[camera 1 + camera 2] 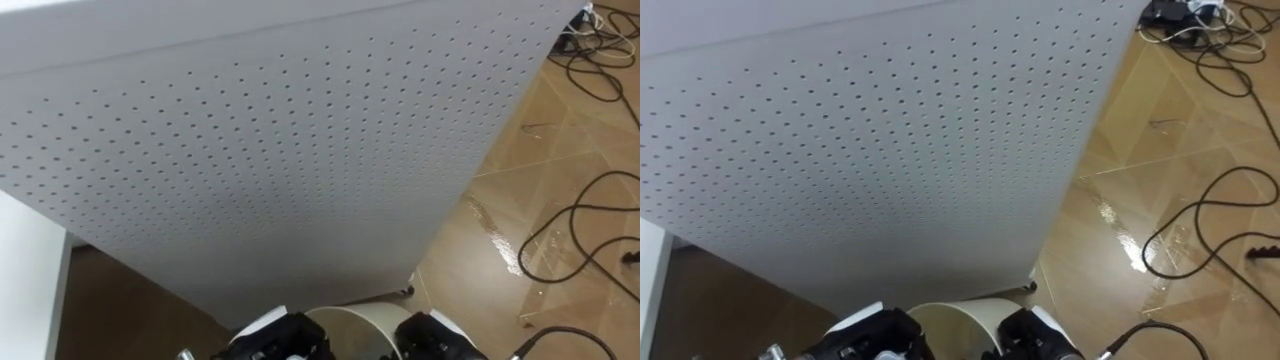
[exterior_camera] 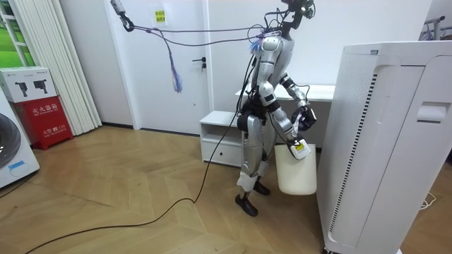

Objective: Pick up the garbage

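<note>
Appliance housing, tall and white (image 2: 381, 141), dominates my feed. Its perforated side panel (image 1: 250, 150) is right in front of the robot, which in the room view stands upright between the appliance and a low white drawer unit (image 2: 222, 137). To the robot's right lies glossy wooden floor (image 1: 540, 150), with black cables (image 1: 572, 205) looping across it.

The white bin (image 2: 295, 169) is the task's thing I can place. It hangs off the floor in front of the robot's thighs, near the appliance but apart from it, and its round rim peeks in at the bottom of the eye views. The right hand sits against the rim and the left hand is above the bin. The right hand bears the bin, clenched on the rim, but I cannot tell whether the left hand has any hold on it too. The bin's inside is cut off, so I cannot say whether it holds any garbage.

I judge this to be the carrying leg, with the garbage already picked. As I read it, the next move calls for opening the left hand and letting the garbage fall into the bin. The bin is already in the right hand, so if the left has no part in bearing it, that hand is then free to pick.
</note>
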Available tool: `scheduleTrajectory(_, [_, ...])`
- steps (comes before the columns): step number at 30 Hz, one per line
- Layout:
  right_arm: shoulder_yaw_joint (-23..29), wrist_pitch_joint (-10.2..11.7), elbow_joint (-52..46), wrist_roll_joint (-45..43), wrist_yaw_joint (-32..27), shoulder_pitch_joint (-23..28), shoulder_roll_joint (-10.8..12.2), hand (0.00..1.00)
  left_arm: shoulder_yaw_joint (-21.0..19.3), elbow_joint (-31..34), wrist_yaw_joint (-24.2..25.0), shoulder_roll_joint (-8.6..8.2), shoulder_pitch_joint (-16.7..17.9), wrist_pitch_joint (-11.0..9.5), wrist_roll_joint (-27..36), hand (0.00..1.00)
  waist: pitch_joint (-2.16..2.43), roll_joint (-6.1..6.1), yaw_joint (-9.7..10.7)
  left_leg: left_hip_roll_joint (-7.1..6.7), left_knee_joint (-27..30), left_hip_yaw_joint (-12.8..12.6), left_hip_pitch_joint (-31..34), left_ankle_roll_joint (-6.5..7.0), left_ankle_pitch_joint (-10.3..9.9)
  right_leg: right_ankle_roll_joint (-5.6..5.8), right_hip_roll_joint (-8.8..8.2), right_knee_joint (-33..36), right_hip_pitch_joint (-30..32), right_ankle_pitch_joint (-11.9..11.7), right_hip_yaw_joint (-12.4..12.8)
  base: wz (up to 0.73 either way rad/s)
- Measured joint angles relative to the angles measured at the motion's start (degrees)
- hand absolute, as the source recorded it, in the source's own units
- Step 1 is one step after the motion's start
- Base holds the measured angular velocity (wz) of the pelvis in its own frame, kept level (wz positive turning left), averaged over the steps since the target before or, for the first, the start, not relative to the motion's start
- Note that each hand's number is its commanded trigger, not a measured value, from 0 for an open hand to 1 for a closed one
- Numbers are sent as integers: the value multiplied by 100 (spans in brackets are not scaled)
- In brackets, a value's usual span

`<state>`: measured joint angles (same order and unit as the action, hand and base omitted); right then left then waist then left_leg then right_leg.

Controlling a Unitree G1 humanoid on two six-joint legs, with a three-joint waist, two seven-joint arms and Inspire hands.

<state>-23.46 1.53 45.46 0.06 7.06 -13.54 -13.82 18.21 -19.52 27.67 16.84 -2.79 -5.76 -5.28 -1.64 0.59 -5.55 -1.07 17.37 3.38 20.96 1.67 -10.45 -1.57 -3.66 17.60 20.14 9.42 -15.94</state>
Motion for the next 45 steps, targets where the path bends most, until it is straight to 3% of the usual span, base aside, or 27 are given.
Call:
scheduleTrajectory(6, [7,0,-9,2,5,2,0,100,-6,0,0,-25,2,60,1,0,1,2,-87,-8,44,-1,33,-3,2,-1,-8,16,8,0,-17,1])
scheduleTrajectory(25, [5,20,-61,-23,189,462,-102,100,-217,-156,13,-15,133,90,12,0,10,25,-83,-40,187,34,-77,-5,28,-14,-33,104,-201,3,-150,2])
scheduleTrajectory(34, [2,20,-57,-23,200,594,-133,100,-217,-772,11,-31,243,163,106,0,12,48,53,-55,235,70,-70,-4,29,-24,-30,94,-249,1,-161,2])
scheduleTrajectory(39, [29,21,-69,-9,188,893,-271,100,-229,-941,14,-35,609,182,983,0,28,126,51,-57,118,41,-360,-2,28,-12,-59,12,-515,24,-168,3])
scheduleTrajectory(43, [86,39,8,-13,188,1077,-293,100,-258,-1547,-101,-61,667,174,1145,0,43,139,53,-53,18,9,-569,-4,29,-25,-39,-44,-698,58,-146,-3])
scheduleTrajectory(45, [235,133,236,-28,191,1259,-289,100,-329,-1943,-217,-72,808,152,1145,0,93,120,50,-60,-82,-17,-756,-5,29,-20,-32,-82,-841,77,-118,-3])
